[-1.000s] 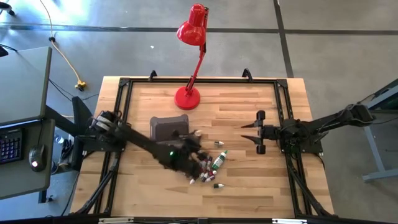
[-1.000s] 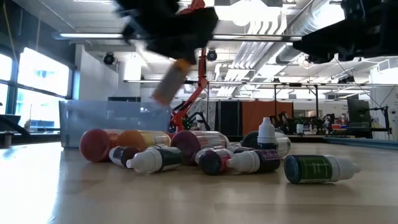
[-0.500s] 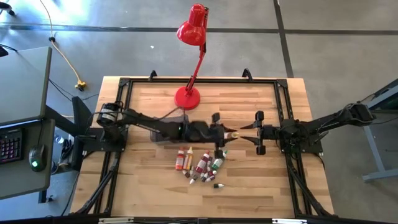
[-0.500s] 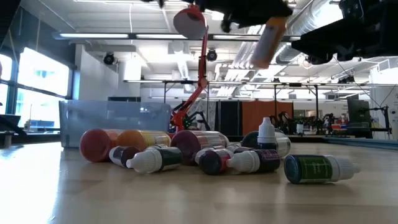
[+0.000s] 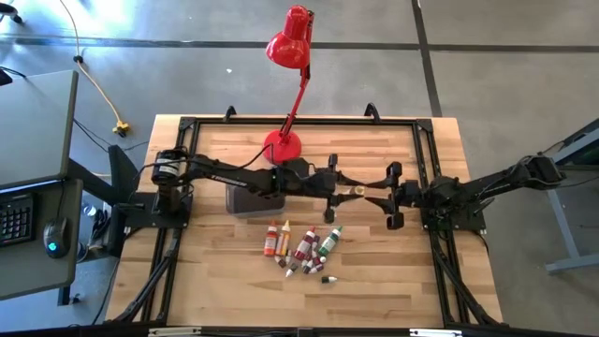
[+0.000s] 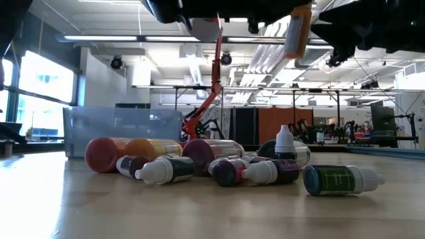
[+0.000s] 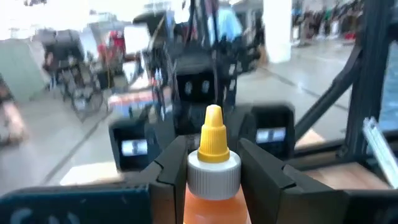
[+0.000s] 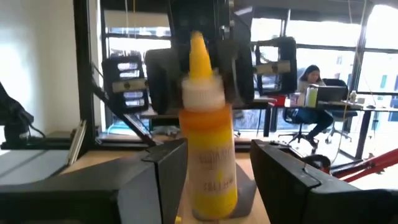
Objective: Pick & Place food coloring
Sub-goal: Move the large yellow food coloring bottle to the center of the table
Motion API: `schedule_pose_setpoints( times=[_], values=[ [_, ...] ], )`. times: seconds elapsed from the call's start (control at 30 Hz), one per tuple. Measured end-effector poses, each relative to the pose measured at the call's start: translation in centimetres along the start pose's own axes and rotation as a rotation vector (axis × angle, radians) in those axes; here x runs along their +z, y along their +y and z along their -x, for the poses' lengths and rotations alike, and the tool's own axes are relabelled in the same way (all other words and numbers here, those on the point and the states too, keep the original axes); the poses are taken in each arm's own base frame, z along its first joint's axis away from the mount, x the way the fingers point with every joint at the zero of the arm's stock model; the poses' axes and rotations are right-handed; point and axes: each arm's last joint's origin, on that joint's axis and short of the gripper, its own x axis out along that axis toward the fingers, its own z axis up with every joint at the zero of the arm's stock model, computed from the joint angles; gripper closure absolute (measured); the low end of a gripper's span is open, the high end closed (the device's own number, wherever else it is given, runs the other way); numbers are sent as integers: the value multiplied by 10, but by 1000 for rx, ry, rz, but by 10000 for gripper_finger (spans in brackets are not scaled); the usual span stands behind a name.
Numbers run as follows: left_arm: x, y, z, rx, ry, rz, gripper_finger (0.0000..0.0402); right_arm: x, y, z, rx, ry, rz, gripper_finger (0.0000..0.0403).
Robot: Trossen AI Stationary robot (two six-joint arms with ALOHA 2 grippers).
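My left gripper point(image 5: 343, 187) reaches over the table's middle, shut on an orange-yellow food coloring bottle point(image 5: 354, 190) with a white collar and a yellow tip. My right gripper point(image 5: 374, 195) is open. In the right wrist view its fingers point(image 8: 163, 177) stand on either side of the bottle's body point(image 8: 209, 168), and I see no touch. The other small bottles point(image 5: 304, 251) are red, orange, green and maroon. They lie on their sides in a loose heap nearer the near edge, and one stands upright point(image 6: 284, 143). My left gripper pinches the bottle at its white collar point(image 7: 213, 175), just under the tip, between its two fingers. The fingers come level from the table's left. The bottle hangs cap up and a little tilted point(image 6: 296, 32), with its body below the fingers and well clear of the table.
A grey tub point(image 5: 245, 199) sits under my left arm, left of the middle. A red desk lamp stands with its base point(image 5: 282, 145) at the far side. Black frame rails run along the table's edges. Bare wood lies near the front edge.
My left gripper has risen from the heap of bottles with the orange-yellow bottle. It has swung toward the table's right and far side, up to my right gripper. The bottle now hangs between the right gripper's open fingers. The heap has stayed on the table.
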Motion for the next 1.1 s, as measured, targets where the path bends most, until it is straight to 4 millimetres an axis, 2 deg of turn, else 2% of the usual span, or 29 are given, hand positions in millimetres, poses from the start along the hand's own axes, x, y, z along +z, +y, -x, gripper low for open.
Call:
schedule_pose_setpoints(
  times=[0.37, 0.7, 0.97, 1.1],
  values=[
    [4, 3, 1, -30, -42, -7, 299, 0, -10, -2, -26, -10, -21, 233],
    [3, 3, 0, -34, -26, 30, 299, -16, -9, -9, 94, 95, -60, 232],
    [0, 2, 0, -38, 3, 58, 299, -11, -10, -10, 92, 45, -36, 232],
    [0, 2, 0, -36, 3, 58, 299, -10, -12, -10, -3, 32, 19, 233]
  ],
)
